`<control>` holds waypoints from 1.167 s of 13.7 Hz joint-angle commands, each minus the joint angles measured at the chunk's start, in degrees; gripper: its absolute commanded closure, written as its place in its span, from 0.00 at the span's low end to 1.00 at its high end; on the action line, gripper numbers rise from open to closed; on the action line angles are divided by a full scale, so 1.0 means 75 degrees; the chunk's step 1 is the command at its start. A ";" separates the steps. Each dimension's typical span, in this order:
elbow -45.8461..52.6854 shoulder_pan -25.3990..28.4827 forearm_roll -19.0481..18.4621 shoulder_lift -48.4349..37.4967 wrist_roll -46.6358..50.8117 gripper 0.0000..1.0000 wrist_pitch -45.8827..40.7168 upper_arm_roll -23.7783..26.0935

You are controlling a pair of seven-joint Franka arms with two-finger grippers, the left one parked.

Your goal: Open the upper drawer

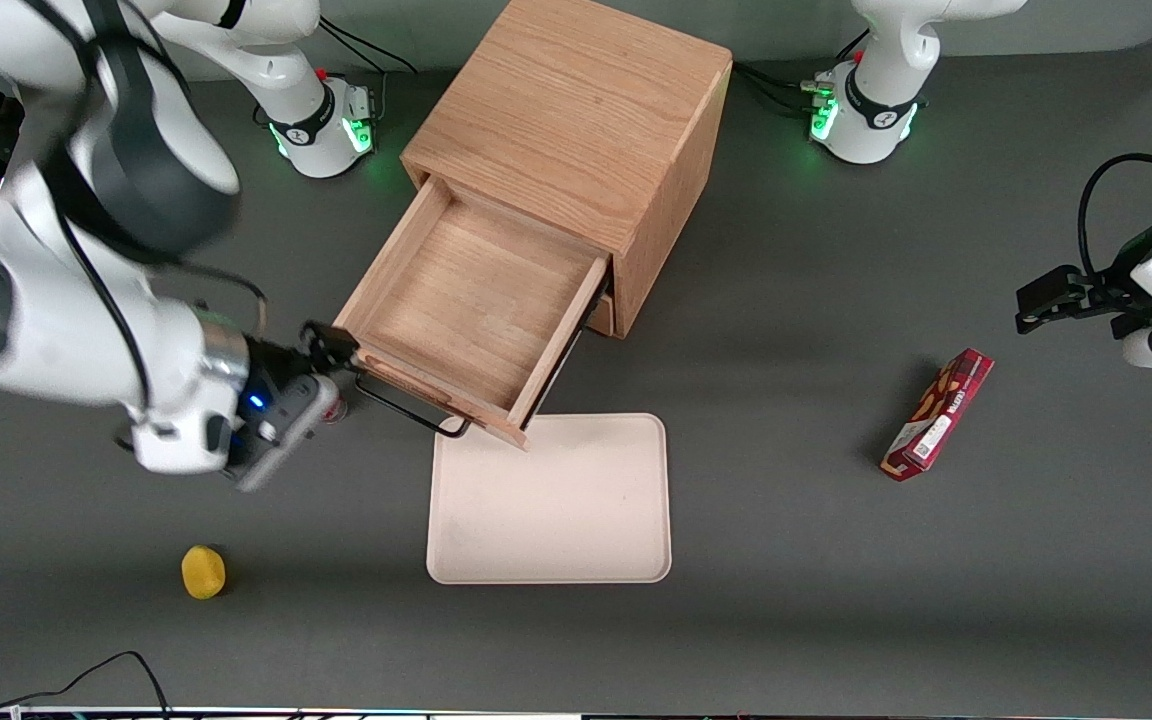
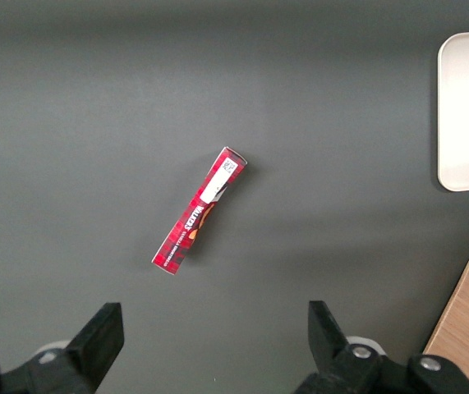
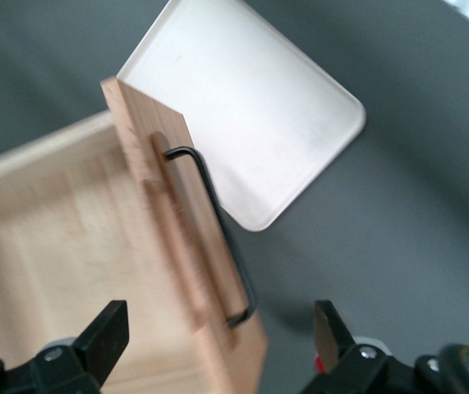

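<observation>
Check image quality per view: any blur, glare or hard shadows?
Front view: working arm smeared by motion; gripper, open beside the upper drawer handle; soft shadows, no glare. Right wrist view: drawer and handle slightly blurred. Left wrist view: sharp, evenly lit snack box.

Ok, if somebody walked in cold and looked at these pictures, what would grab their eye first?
Probably the upper drawer, pulled far out of the wooden cabinet and showing a bare inside. Next comes the gripper, open right by one end of the drawer's black handle, the fingers not closed on it. A pale tray lies on the table in front of the drawer, one drawer corner overhanging it.
</observation>
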 commanded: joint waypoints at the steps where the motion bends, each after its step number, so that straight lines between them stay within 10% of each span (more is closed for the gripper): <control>1: -0.0280 0.0052 -0.0138 -0.1069 0.2707 0.00 -0.0613 -0.0060; 5: -0.0958 -0.0158 -0.0455 -0.2171 0.4639 0.00 -0.1514 -0.0421; 12: -0.4846 -0.0158 -0.0314 -0.4749 0.3048 0.00 0.0085 -0.2532; 16: -0.4326 -0.0146 -0.0303 -0.4496 0.2717 0.00 0.0041 -0.2545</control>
